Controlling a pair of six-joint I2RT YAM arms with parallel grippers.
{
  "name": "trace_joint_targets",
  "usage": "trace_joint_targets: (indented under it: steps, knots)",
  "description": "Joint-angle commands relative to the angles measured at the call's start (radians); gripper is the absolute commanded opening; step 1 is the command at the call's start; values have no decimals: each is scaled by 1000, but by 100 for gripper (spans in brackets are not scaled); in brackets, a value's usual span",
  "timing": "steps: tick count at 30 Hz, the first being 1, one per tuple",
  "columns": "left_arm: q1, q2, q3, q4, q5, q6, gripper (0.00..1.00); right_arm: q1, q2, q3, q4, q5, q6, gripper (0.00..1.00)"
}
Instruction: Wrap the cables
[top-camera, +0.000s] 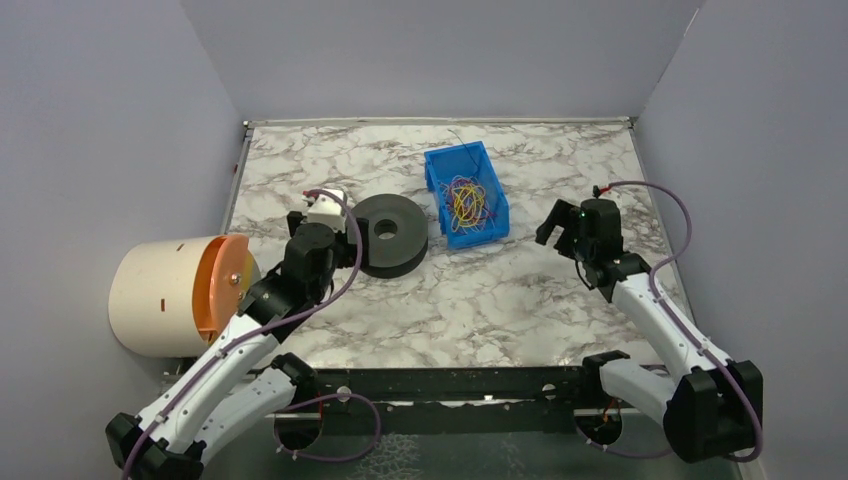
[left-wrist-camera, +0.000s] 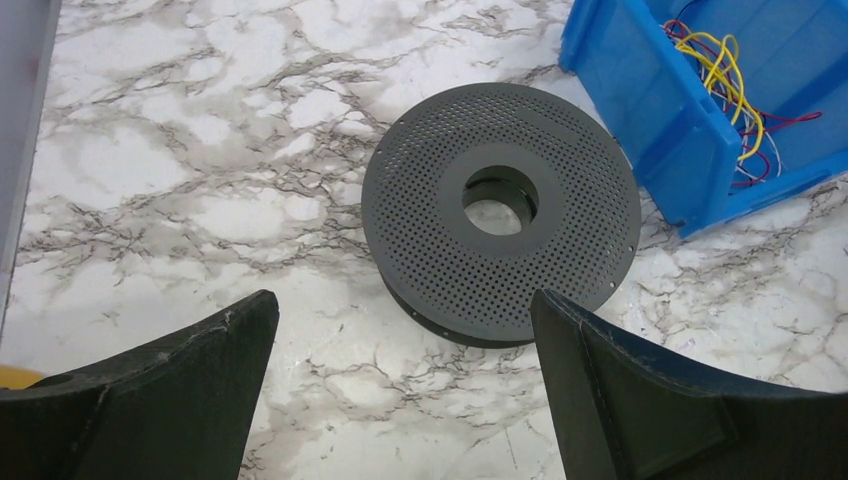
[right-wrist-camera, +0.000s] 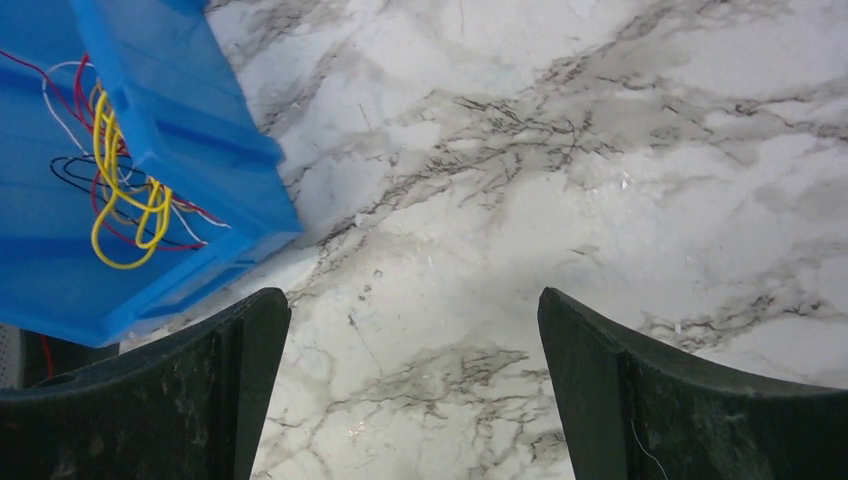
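Cables (right-wrist-camera: 120, 195) are found tangled in the blue bin (right-wrist-camera: 200, 130), left of the nearer, wide-spread right fingers (right-wrist-camera: 640, 400); left fingers (left-wrist-camera: 160, 400) equally wide.

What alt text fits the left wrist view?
A black perforated round spool lies flat on the white marble-patterned table, just ahead of the left tool, whose black jaws stand wide open and empty. At upper right, a blue plastic bin holds a tangle of thin yellow and red cables.
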Motion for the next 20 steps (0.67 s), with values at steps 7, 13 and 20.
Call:
trace_joint_targets:
  steps: [7,13,20]
  knots:
    - [8,241,238,2,158,-33,99,-19,-104,98,-37,-62,-54,100]
    - [91,343,379,2,181,-18,99,-19,-197,151,-77,-65,-89,100]
    - [234,241,241,97,366,-49,99,-18,-256,132,-60,-204,-150,100]
